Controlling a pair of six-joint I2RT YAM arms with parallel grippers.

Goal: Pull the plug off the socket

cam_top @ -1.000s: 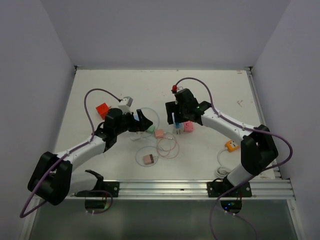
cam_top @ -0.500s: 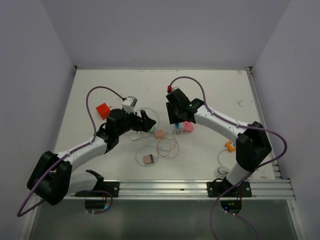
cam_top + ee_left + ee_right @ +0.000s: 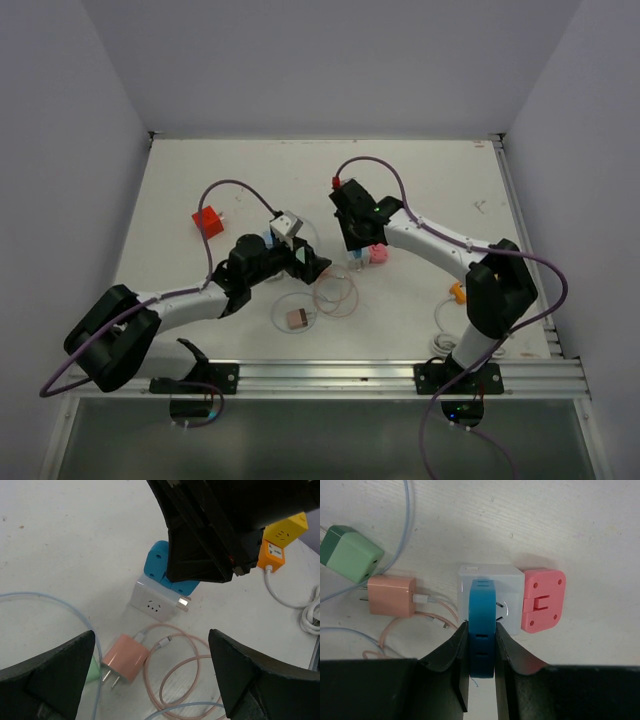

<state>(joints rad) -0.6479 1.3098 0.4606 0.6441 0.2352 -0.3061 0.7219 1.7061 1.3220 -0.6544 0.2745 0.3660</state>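
A white socket cube (image 3: 490, 575) lies on the table with a blue plug (image 3: 482, 615) pushed into its top face and a pink plug (image 3: 543, 600) on its right side. My right gripper (image 3: 481, 630) is shut on the blue plug, one finger on each flat side. In the top view it (image 3: 354, 240) stands over the socket (image 3: 357, 260). My left gripper (image 3: 150, 645) hangs open just left of the socket (image 3: 155, 602), above a salmon charger (image 3: 125, 657) and its coiled cable, with nothing between its fingers.
A green charger (image 3: 350, 552) with a pale blue cable lies left of the salmon one. A red block (image 3: 208, 221) sits at the back left and a brown charger (image 3: 296, 318) near the front. An orange and yellow power strip (image 3: 277, 540) with white cord lies right.
My right gripper has closed onto the blue plug. My left arm has swung right and forward, from the green charger to a spot beside the socket, and stays open.
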